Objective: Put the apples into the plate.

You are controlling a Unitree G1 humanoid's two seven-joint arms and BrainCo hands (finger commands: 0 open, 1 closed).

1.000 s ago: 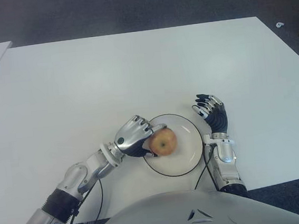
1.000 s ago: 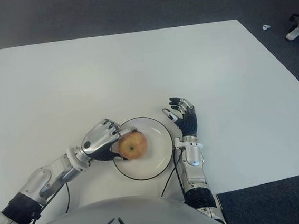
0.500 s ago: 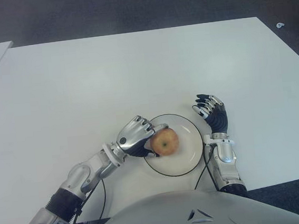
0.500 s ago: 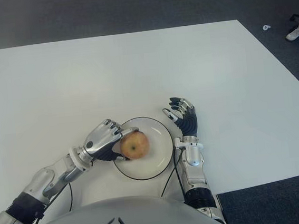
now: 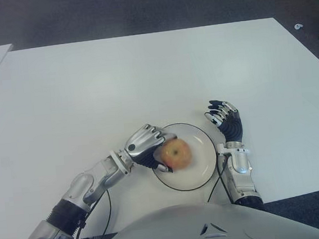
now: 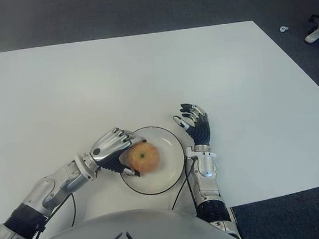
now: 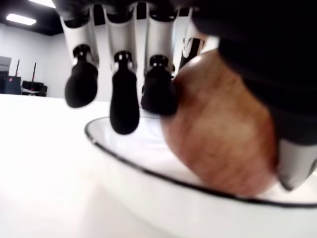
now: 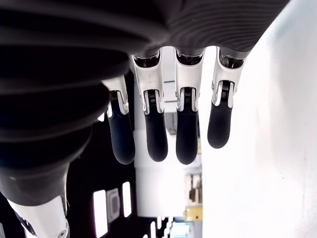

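The apple (image 5: 175, 153) sits in the left part of the plate (image 5: 204, 166), stem dimple facing up; it is round, with no clear long axis. The left hand (image 5: 145, 144) cups its left side, fingers (image 7: 124, 101) curled over it. The right hand (image 5: 226, 122), just right of the plate on the table (image 5: 144, 76), holds nothing, fingers relaxed.

The table (image 5: 144, 76) has a smooth, matt white top, like laminate. The plate (image 5: 202, 143) looks like glazed white ceramic, glossy, with a thin dark line around its rim. The apple (image 5: 175, 153) has a smooth skin with a soft sheen, mottled red and yellow. The left hand (image 5: 145, 146) is cased in polished silvery metal or metallic plastic, with matt black rubbery fingertips (image 7: 124, 111). The right hand (image 5: 226, 121) shows a black ribbed covering and glossy white plastic finger links (image 8: 185, 84). The floor (image 5: 137, 8) looks like dark, rough carpet.
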